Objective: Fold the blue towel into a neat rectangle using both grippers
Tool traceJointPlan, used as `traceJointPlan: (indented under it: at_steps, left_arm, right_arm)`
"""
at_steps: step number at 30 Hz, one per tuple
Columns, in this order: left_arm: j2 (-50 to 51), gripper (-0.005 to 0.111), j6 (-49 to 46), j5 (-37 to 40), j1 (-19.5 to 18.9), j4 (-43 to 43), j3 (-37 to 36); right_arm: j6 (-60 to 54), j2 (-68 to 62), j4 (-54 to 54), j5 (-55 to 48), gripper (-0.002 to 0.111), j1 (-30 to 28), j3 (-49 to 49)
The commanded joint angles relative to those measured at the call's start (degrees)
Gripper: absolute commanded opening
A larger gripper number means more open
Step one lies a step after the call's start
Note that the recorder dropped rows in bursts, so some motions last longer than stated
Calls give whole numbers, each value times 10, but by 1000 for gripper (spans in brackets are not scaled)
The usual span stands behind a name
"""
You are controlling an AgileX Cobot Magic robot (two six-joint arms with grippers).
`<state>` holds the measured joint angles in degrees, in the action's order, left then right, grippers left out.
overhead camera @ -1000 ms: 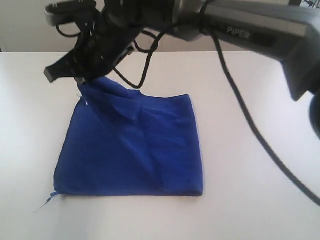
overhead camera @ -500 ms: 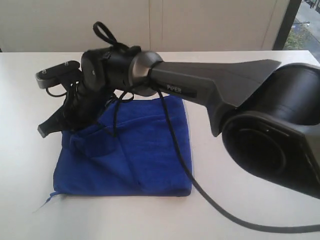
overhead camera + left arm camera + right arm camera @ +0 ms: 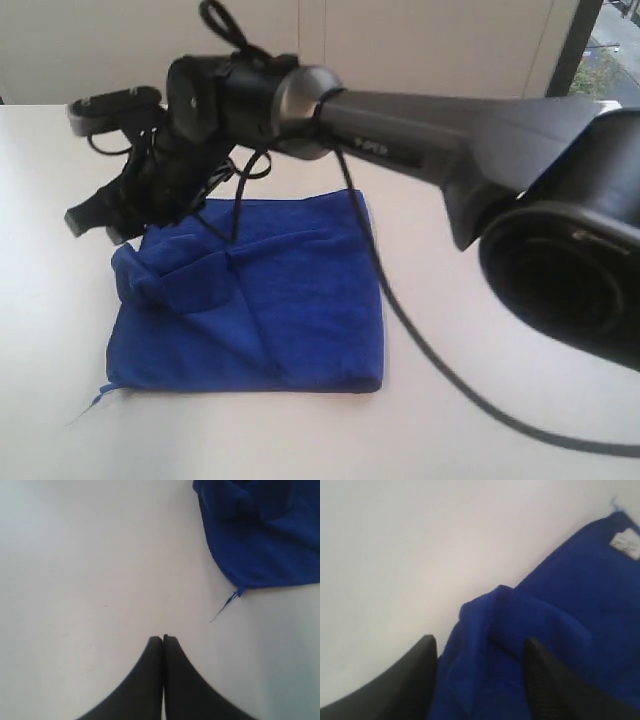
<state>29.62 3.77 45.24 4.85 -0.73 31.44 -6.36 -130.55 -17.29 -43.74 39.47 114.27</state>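
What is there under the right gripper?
Under the right gripper lies a bunched corner of the blue towel on the white table. The table surface beneath the towel is covered.

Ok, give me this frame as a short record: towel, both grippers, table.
blue towel: lies folded over on the table, one corner bunched up rather than flat
white tag: on a towel corner
right gripper: jaws apart, at the bunched corner
left gripper: shut, empty, over bare table beside the towel
fold: not yet neat
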Motion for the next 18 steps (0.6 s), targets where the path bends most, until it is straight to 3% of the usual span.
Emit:
traceJointPlan:
  at_steps: [1, 5, 11, 18]
  left_arm:
    - [-3, 0, -1, 3, -1, -5, -3]
    - [-3, 0, -1, 3, -1, -5, -3]
    - [-3, 0, -1, 1, -1, -5, -3]
    - [-3, 0, -1, 1, -1, -5, -3]
  right_arm:
    - [-15, 38, 10, -64, 48, -57, 5]
    - [-67, 36, 61, -130, 27, -112, -8]
    - [-81, -4, 113, -92, 2, -143, -31]
    - [-58, -55, 128, -35, 0, -168, -31]
